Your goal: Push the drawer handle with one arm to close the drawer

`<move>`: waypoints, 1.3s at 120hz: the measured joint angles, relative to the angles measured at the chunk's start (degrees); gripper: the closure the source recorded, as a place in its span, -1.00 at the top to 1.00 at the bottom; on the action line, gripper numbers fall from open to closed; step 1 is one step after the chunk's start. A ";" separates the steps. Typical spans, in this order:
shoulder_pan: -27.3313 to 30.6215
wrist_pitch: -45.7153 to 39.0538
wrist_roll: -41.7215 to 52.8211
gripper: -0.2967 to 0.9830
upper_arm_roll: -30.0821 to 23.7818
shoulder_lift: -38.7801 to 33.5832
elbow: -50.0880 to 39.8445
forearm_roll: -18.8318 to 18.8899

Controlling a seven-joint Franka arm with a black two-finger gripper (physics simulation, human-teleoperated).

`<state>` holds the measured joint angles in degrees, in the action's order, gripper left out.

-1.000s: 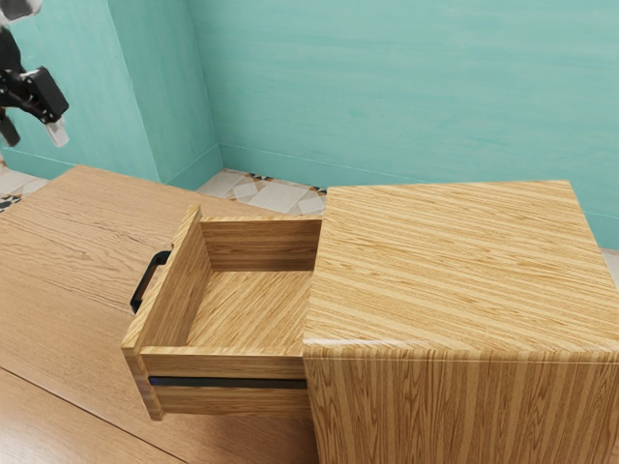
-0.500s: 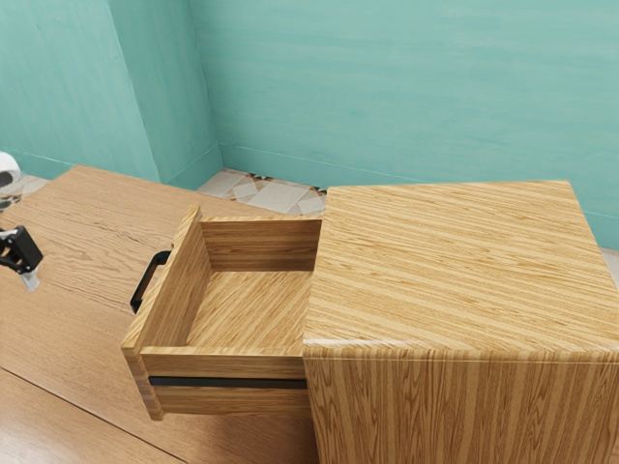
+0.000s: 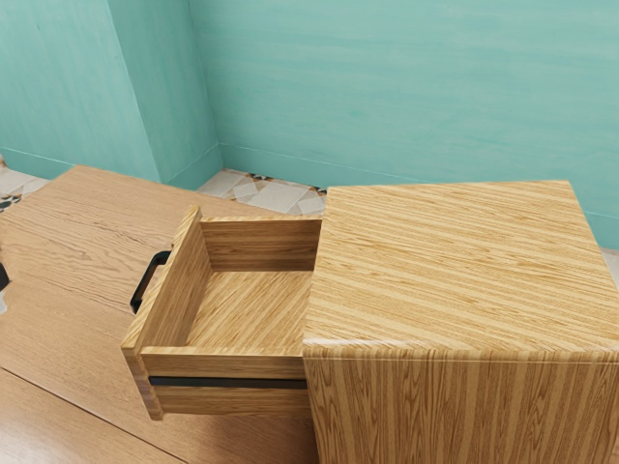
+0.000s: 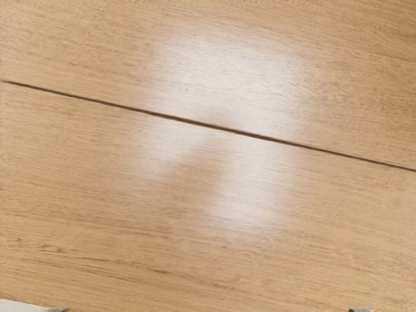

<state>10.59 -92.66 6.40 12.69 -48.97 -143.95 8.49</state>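
The gripper (image 3: 3, 280) was at the exterior view's left edge, a dark part with a pale bit beneath it, apart from the black handle (image 3: 146, 280). Whether its jaws stood apart or together could not be told from so small a portion. The drawer (image 3: 222, 363) stood open, pulled out of the wooden cabinet (image 3: 455, 261) toward the exterior view's left, its wooden floor and inner walls in sight. The handle was fixed to the outer face of the drawer front (image 3: 179, 290), on the side toward the gripper. A dark strip (image 3: 227, 383) ran along the drawer's near side. Both drawer and cabinet had bold, streaky grain, while the table (image 3: 58, 242) was of a plainer wood. Beyond the table rose teal walls (image 3: 387, 87), with patterned floor tiles (image 3: 276, 193) at their foot. In the wrist view, a thin dark seam (image 4: 221, 127) crossed the tabletop at a slant, through a patch of pale glare (image 4: 214, 65).
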 joint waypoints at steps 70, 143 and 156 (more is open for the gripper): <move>-14.76 -12.84 52.52 -0.66 9.56 1.08 -0.55 5.21; -13.79 -17.68 77.52 -0.69 10.72 4.03 -1.00 -0.76; -12.61 -19.79 78.80 -0.69 8.91 6.89 -0.94 -4.09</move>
<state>-2.02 -112.45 85.20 21.60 -42.08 -144.89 4.40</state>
